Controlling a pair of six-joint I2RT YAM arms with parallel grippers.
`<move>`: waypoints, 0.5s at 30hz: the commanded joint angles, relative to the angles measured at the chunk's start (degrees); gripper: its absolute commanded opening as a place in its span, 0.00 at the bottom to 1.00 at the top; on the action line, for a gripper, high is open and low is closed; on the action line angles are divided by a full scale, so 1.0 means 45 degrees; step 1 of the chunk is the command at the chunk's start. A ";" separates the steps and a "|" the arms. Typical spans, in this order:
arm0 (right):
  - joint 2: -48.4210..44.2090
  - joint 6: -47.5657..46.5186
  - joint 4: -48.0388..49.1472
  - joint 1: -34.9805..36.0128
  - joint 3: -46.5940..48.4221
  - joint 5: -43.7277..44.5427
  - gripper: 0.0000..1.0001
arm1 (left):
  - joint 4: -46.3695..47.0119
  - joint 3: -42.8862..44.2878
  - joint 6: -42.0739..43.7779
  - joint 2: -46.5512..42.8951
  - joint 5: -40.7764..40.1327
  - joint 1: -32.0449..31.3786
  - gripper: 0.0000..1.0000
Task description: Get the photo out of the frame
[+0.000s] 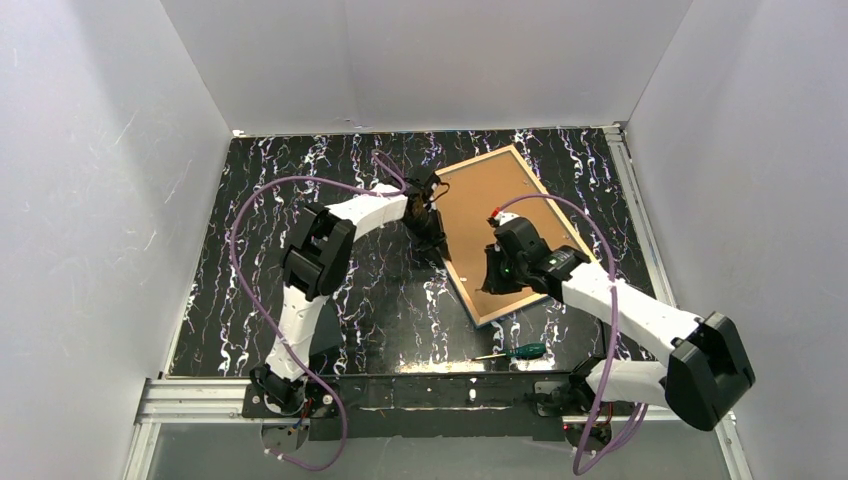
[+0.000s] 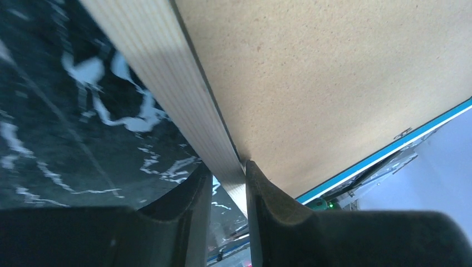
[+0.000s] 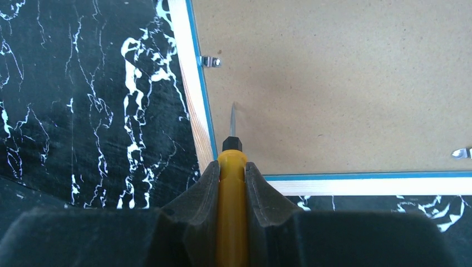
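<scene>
The frame (image 1: 476, 161) lies face down at the upper right of centre on the worktop (image 1: 370, 300), with its backing board (image 3: 334, 83) up and its top corner near the back wall. The left end effector (image 2: 227, 169) pinches the frame's left wooden edge. The right end effector (image 3: 232, 167) pinches a yellow screwdriver (image 3: 232, 217), whose tip is over the board's lower-left corner. Worktop extends to the left of the frame.

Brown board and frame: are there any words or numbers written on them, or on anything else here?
None: no words, numbers or signs can be read in any view.
The backing board is plain brown, the frame bare wood and blue, the yellow screwdriver handle unmarked.
The green screwdriver is too small to tell.
</scene>
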 commanded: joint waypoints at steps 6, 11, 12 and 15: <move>0.1604 0.0185 0.0953 0.1062 0.1461 0.0705 0.01 | -0.2248 0.0636 0.2813 0.1299 -0.1596 0.1567 0.00; 0.2615 0.0287 0.1178 0.1440 0.2187 0.1019 0.01 | -0.1943 0.0357 0.2517 0.1244 -0.1141 0.1758 0.00; 0.2792 0.0255 0.1211 0.1502 0.2380 0.1065 0.01 | -0.1872 0.0260 0.2447 0.1201 -0.1059 0.1758 0.00; 0.3304 0.0197 0.1275 0.1652 0.2849 0.1254 0.01 | -0.1758 -0.0031 0.2235 0.1121 -0.0929 0.1758 0.00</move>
